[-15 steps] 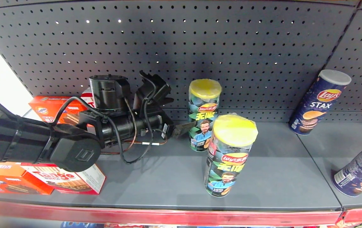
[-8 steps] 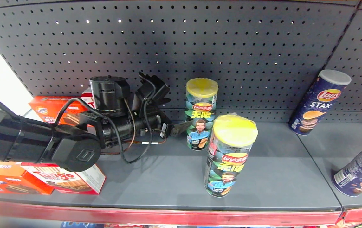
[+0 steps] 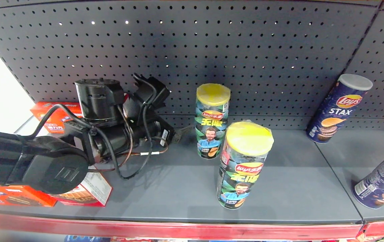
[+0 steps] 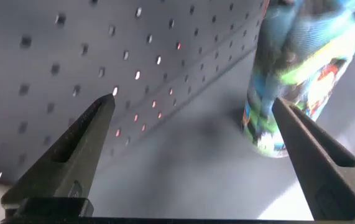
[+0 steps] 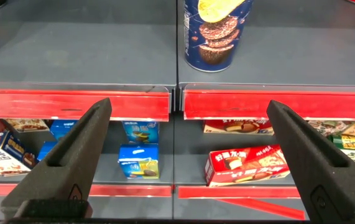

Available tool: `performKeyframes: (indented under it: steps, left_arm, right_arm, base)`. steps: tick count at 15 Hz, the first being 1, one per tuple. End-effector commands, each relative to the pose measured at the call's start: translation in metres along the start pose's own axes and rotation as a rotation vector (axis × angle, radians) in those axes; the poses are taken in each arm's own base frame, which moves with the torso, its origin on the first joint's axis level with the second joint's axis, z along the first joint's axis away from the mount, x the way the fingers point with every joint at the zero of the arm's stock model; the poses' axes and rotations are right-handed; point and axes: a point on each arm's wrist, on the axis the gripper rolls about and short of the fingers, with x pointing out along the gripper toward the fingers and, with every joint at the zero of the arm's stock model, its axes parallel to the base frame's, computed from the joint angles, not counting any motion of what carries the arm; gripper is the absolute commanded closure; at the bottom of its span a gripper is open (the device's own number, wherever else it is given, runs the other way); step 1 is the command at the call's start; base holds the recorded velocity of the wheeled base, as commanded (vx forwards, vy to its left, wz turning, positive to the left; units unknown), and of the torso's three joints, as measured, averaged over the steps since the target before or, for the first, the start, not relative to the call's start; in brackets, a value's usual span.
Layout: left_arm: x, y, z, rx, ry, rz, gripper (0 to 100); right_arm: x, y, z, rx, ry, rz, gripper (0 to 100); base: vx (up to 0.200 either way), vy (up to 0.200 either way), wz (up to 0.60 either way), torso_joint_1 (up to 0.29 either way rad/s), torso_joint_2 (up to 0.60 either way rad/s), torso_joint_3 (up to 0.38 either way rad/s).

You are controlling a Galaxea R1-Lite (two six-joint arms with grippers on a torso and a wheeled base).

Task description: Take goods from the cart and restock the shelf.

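Note:
Two green chip cans with yellow lids stand upright on the grey shelf (image 3: pixel 165 191). The back can (image 3: pixel 211 121) is near the pegboard, and the front can (image 3: pixel 244 164) is nearer the shelf edge. My left gripper (image 3: pixel 179 132) hovers over the shelf just left of the back can, apart from it. In the left wrist view the left gripper (image 4: pixel 194 104) is open and empty, with the back can (image 4: pixel 295 74) ahead beyond one fingertip. My right gripper (image 5: pixel 189 107) is open and empty, in front of the red shelf edge (image 5: pixel 71 102).
Orange and red snack boxes (image 3: pixel 89 190) lie under and behind my left arm. A blue chip can (image 3: pixel 338 107) leans on the pegboard at the right; another (image 3: pixel 383 181) stands upright at the far right. A blue can (image 5: pixel 217 34) and lower shelves with boxes (image 5: pixel 245 165) face the right gripper.
My left arm has drawn back to the left, away from the back can. The can shifted slightly left and now stands free of the fingers.

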Motion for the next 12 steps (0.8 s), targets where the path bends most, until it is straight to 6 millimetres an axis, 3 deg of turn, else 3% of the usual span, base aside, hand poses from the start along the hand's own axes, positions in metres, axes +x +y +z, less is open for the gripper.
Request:
performKeyframes:
  steps: [1, 3, 8, 12]
  left_arm:
    - [-0.017, -0.003, -0.001, 0.001, 0.020, 0.035, 0]
    - [-0.017, -0.001, -0.007, 0.028, 0.078, 0.139, 0]
    - [0.014, -0.008, -0.024, 0.069, 0.150, 0.177, 0]
    - [0.033, -0.010, -0.020, 0.050, 0.126, 0.177, 0]
  right_arm:
    - [0.000, 0.000, 0.000, 0.000, 0.001, -0.001, 0]
    - [0.000, 0.000, 0.000, 0.000, 0.001, -0.001, 0]
    - [0.000, 0.000, 0.000, 0.000, 0.001, -0.002, 0]
    - [0.000, 0.000, 0.000, 0.000, 0.001, -0.001, 0]
  base:
    - [0.000, 0.000, 0.00, 0.000, 0.00, 0.000]
    - [0.000, 0.000, 0.00, 0.000, 0.00, 0.000]
    - [0.000, 0.000, 0.00, 0.000, 0.00, 0.000]
    - [0.000, 0.000, 0.00, 0.000, 0.00, 0.000]
